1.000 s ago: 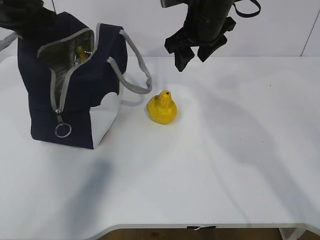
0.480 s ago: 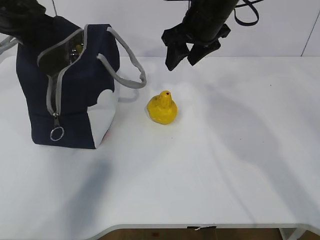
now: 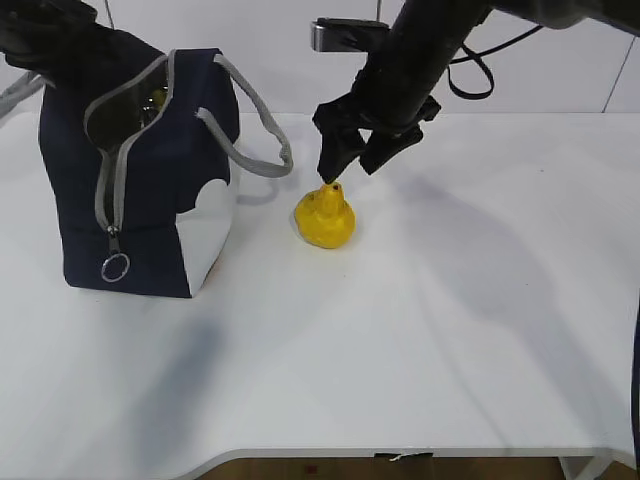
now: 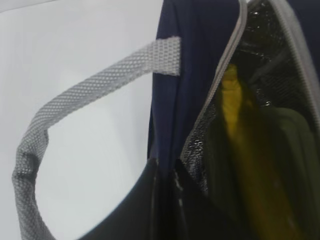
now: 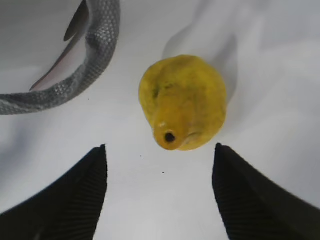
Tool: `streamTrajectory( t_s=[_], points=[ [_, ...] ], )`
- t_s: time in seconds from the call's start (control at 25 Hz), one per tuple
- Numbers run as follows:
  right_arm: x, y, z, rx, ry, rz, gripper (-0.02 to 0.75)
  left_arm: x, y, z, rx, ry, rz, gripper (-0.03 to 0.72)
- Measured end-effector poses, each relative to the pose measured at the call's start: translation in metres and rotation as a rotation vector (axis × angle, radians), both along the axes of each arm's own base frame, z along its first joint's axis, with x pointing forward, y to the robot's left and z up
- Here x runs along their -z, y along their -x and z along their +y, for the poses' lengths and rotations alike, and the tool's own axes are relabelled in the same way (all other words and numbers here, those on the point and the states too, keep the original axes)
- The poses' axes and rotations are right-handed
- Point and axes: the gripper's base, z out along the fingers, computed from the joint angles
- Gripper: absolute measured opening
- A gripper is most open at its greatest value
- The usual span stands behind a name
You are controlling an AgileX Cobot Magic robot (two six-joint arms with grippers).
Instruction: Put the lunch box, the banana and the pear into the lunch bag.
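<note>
Right gripper (image 3: 352, 162) is seen with its two black fingers (image 5: 65, 200) spread wide apart, just above the pear (image 3: 325, 216), and nothing is held between them. In the right wrist view the pear (image 5: 183, 101) is shown between the two ribbed finger pads and a little beyond them, not touched by either one. The pear is standing upright on the white table (image 3: 450, 330), its narrow end with the dark stem spot pointing up. It is placed near the middle of the table, just to the right of the lunch bag (image 3: 150, 190) and apart from it. One grey webbing handle (image 3: 262, 140) of the bag is hanging toward the pear, and a part of this handle (image 5: 75, 75) is also visible at the upper left of the right wrist view. The navy bag is standing on the left side of the table with its zipper open, and the ring pull (image 3: 114, 267) is hanging low on the front. Left gripper (image 3: 50, 45) is clenched on the far top edge of the bag, as far as it can be told, and the mouth is kept open. Inside the bag, against the silver lining, the yellow banana (image 4: 237, 120) is seen standing nearly upright. The lunch box cannot be made out clearly in the dark inside.
</note>
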Motion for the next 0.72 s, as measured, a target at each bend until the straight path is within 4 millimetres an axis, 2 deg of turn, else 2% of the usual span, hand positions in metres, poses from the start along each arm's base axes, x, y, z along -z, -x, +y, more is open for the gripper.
streamTrajectory(
  t_s=[0.28, 0.72],
  points=[
    [0.028, 0.0, 0.017, -0.043, 0.038, 0.039, 0.522, 0.0, 0.0, -0.002, -0.002, 0.03, -0.001, -0.006],
    [0.028, -0.009, 0.018, -0.031, 0.078, -0.074, 0.522, -0.001, -0.001, -0.003, -0.001, 0.039, -0.008, -0.006]
  ],
)
